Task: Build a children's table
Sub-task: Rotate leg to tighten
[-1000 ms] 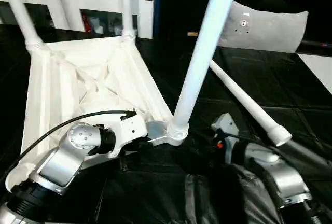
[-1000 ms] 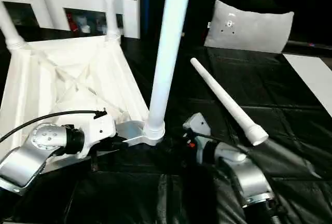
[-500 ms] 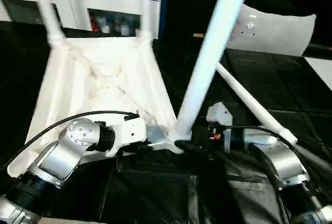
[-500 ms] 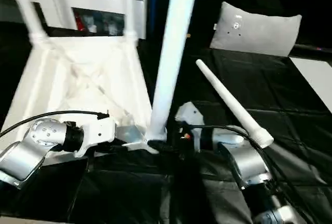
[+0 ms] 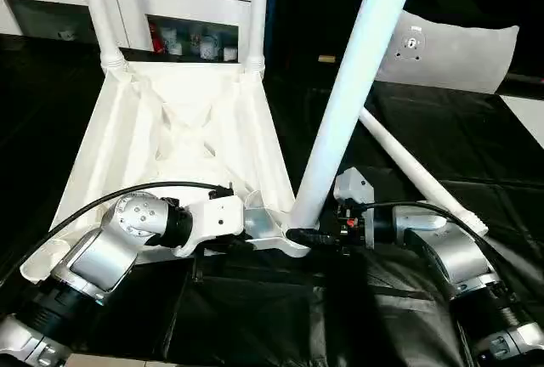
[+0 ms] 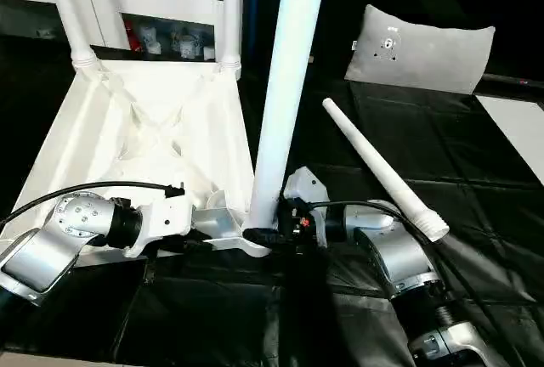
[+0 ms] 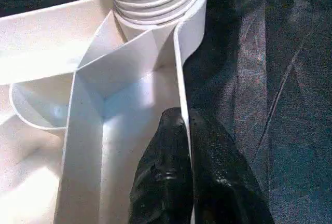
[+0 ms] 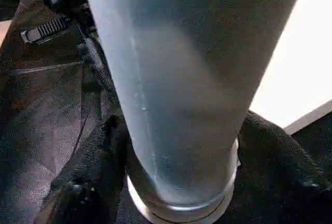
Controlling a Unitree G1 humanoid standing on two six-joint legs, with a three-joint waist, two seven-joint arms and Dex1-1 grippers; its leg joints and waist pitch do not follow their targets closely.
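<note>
Between right pincer (image 8: 171, 182) fingers, leg (image 5: 344, 121)

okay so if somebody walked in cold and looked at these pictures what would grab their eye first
Probably the tall white leg rising slantwise from the near corner socket of the upturned table top, with the right hand straddling its base. The left hand pinches the top's rim wall just beside that socket. Beyond, two more legs stand in the far corners, and a loose leg lies on the black mat to the right.

3 upright legs (image 5: 353, 99) fence the table top (image 5: 170, 138); 1 loose leg (image 6: 378, 172) crosses the black floor (image 6: 476, 180) beside it.
</note>
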